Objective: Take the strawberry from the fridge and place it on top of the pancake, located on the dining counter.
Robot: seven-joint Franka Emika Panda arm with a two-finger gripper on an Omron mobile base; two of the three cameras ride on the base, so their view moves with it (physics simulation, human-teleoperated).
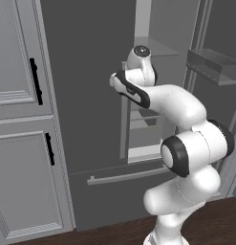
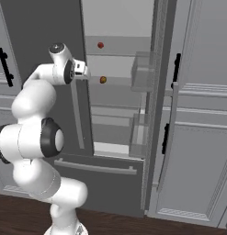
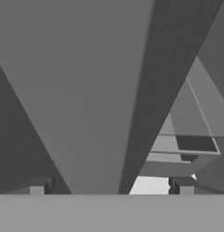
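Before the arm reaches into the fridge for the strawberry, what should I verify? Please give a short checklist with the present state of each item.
1. Gripper open: ok. Its fingertips stand wide apart in the hand view.
2. Gripper empty: ok. Nothing is held.
3. Fridge accessible: ok. The right door is swung open and the shelves show.
4. Strawberry identified: cannot tell. A small red thing lies on an upper shelf and a second small thing one shelf lower; both are too small to name.
5. Gripper clear of the left door handle: not ok. It sits close by the top of the handle.
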